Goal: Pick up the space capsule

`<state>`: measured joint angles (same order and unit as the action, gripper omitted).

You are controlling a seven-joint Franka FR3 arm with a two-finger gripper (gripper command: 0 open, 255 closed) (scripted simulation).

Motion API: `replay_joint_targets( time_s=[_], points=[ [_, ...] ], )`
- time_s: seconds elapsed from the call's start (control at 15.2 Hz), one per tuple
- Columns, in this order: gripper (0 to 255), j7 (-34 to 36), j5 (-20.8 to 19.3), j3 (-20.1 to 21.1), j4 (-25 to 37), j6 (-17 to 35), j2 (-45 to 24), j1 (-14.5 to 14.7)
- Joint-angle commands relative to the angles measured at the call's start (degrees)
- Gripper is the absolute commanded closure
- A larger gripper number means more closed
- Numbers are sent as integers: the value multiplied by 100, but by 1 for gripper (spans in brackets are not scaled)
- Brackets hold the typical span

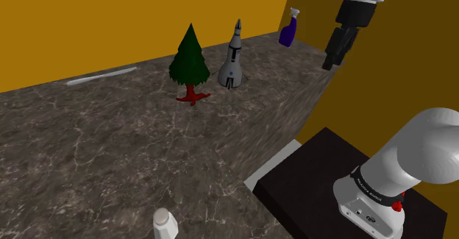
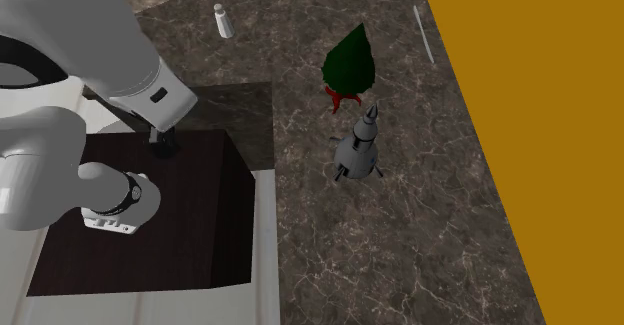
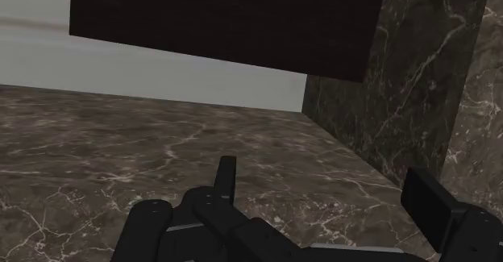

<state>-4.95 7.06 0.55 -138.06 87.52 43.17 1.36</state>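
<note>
The gripper hangs at the shoulder view's upper right, its arm cut off by the top edge. In the wrist view its fingers stand apart, clasping nothing. The grey space capsule stands upright on the counter, upper middle of the frame, well left of the gripper and just beside a tree. A white bottle is cut off by the bottom edge.

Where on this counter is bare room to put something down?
The wide stretch of counter between the white bottle and the green tree is bare. It is crowded where the tree and the space capsule stand close together.
</note>
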Motion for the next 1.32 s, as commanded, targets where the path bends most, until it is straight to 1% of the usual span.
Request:
replay_joint_targets(
  time_s=[0.0,0.4,0.73,0.99,1.25],
  points=[
    [0,0,0,0,0,0,0,0],
    [0,-576,34,-121,-553,1929,-355,68],
    [0,-1102,191,-254,-748,3543,-929,194],
    [0,-1605,443,-407,-713,4779,-1530,382],
    [0,-2253,885,-632,-505,5902,-2205,688]
  ],
)
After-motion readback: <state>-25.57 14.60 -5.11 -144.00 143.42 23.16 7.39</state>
